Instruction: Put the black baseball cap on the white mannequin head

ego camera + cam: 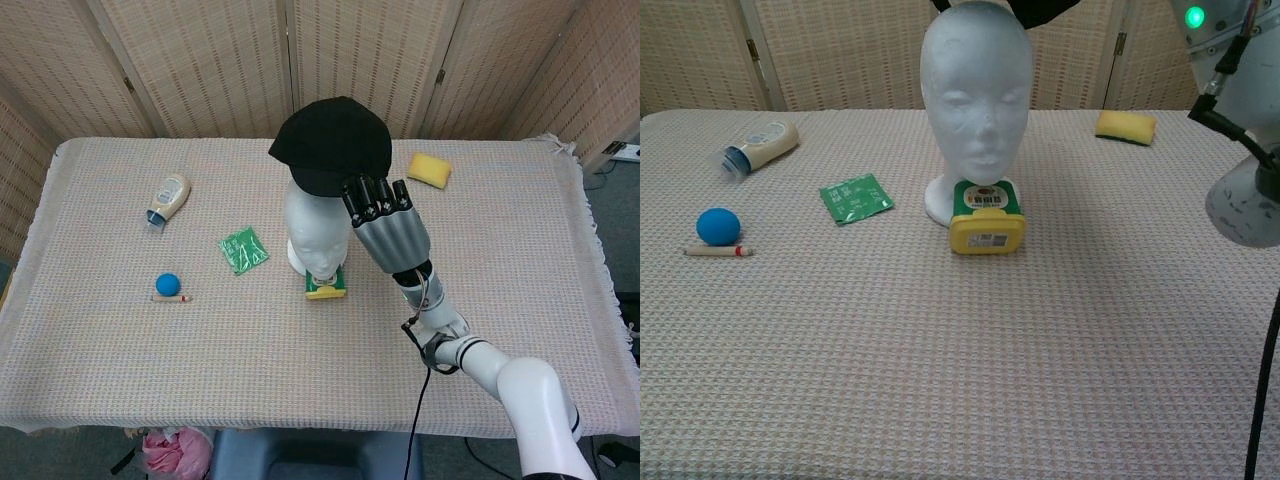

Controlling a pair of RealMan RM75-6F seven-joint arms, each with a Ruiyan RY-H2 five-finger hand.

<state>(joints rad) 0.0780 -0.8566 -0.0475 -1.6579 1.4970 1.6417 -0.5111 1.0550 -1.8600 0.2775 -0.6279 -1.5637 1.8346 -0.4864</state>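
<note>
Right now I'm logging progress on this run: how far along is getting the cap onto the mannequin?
Done: the black fabric baseball cap is off the table and raised. In hand: the right hand holds it just over the crown of the white foam mannequin head; whether it touches yet is unclear. Left: lower it to seat, then let go. The left hand is not in view.

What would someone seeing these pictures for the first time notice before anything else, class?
The eye goes first to the black cap held by the robot's right hand over the top of the white mannequin head at the middle of the table. Next come the bright small things: the yellow and green container right in front of the head's base, the blue ball far to the left, and the yellow sponge at the back right.
</note>
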